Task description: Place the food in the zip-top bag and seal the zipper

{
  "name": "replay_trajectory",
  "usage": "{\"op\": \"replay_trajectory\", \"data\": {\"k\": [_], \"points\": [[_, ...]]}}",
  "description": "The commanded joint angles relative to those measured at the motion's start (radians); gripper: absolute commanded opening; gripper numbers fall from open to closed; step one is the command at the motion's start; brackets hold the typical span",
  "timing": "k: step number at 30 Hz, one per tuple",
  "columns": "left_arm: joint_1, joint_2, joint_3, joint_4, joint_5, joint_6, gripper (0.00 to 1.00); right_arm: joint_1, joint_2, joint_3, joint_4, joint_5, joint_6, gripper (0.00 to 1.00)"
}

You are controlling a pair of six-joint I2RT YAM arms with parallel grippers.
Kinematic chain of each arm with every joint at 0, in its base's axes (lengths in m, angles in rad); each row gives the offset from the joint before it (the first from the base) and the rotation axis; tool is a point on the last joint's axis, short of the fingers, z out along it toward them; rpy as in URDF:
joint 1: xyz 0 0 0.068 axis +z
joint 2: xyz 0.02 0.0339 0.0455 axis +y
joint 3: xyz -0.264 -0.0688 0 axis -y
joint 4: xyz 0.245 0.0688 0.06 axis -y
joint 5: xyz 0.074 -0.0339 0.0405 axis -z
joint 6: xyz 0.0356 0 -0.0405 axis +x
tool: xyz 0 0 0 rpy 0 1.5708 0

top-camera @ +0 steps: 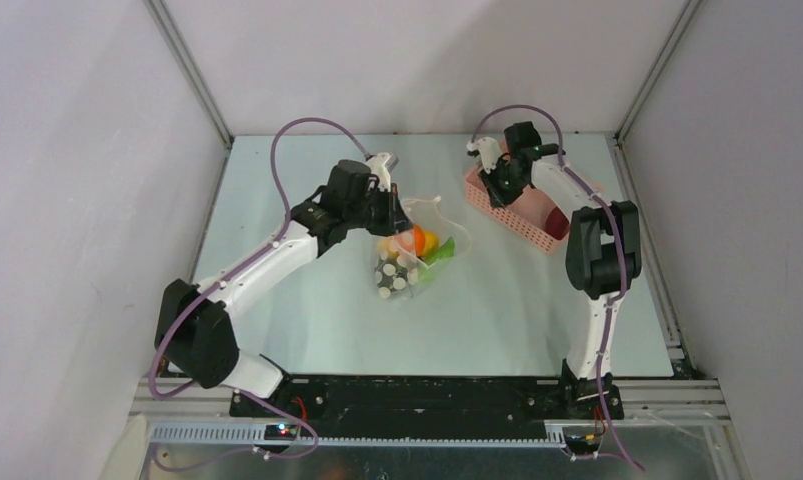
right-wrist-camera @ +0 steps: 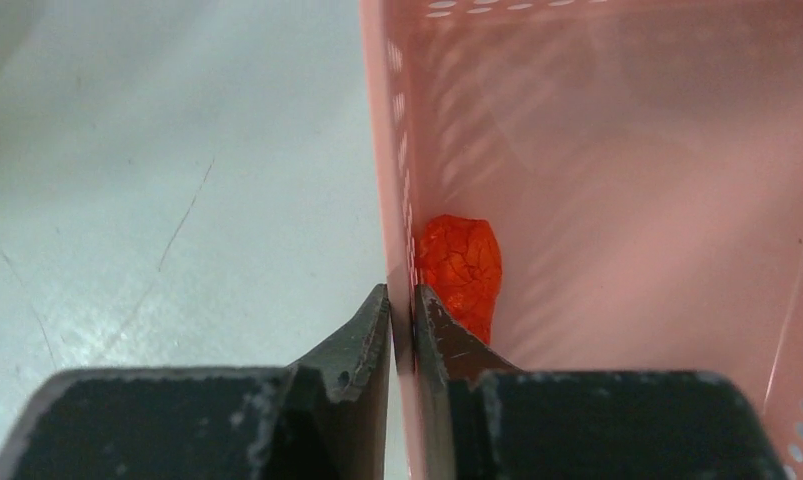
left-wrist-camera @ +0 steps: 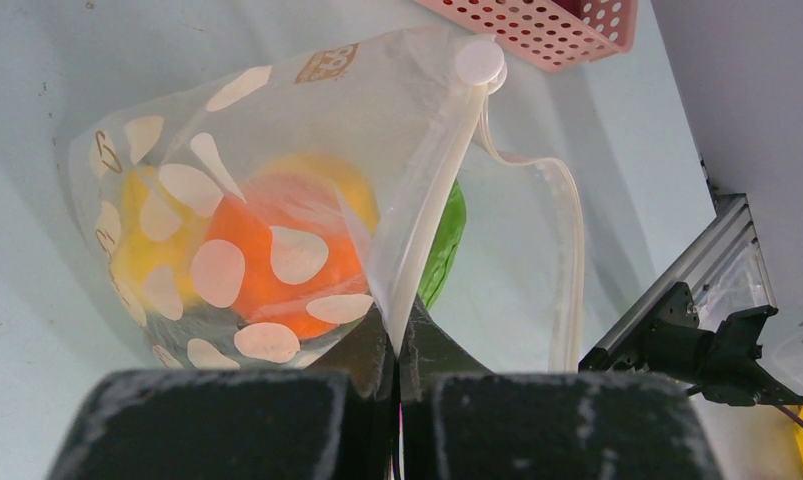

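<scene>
The zip-top bag (top-camera: 405, 268), clear with white dots, lies mid-table and holds yellow, orange and green food (top-camera: 423, 243). My left gripper (left-wrist-camera: 398, 338) is shut on the bag's mouth edge, pinching the pale zipper (left-wrist-camera: 429, 205) and holding one side up; orange food (left-wrist-camera: 277, 250) and a green piece (left-wrist-camera: 445, 238) show through the plastic. My right gripper (right-wrist-camera: 402, 300) is shut on the side wall of the pink basket (right-wrist-camera: 392, 190), one finger inside and one outside. An orange-red food piece (right-wrist-camera: 463, 262) lies inside the basket next to the inner finger.
The pink lattice basket (top-camera: 525, 228) stands at the back right with a dark red piece (top-camera: 555, 222) in it. Grey walls enclose the table on the left, back and right. The aluminium frame rail (left-wrist-camera: 677, 290) runs nearby in the left wrist view.
</scene>
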Motion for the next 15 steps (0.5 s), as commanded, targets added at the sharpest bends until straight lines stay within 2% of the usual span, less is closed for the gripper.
{"op": "replay_trajectory", "data": {"k": [1,5,8,9,10,11,15], "points": [[-0.001,-0.049,-0.014,0.035,0.002,-0.001,0.00,0.030,0.017,0.028,0.065,0.129,0.312,0.19],[-0.001,-0.055,-0.018,0.028,-0.007,0.002,0.00,0.047,-0.027,0.010,0.110,0.123,0.428,0.25],[-0.002,-0.061,-0.020,0.029,-0.009,0.000,0.00,0.054,-0.123,-0.045,0.200,0.091,0.462,0.48],[-0.002,-0.062,-0.021,0.031,-0.007,-0.001,0.00,0.055,-0.176,-0.067,0.237,0.085,0.471,0.53],[-0.002,-0.064,-0.022,0.036,-0.007,-0.002,0.00,0.056,-0.201,-0.083,0.252,0.072,0.475,0.80],[-0.001,-0.064,-0.023,0.037,-0.006,-0.003,0.00,0.053,-0.250,-0.091,0.281,0.062,0.480,0.95],[-0.002,-0.065,-0.021,0.040,-0.001,-0.008,0.00,0.014,-0.381,-0.155,0.397,0.028,0.532,0.99]]}}
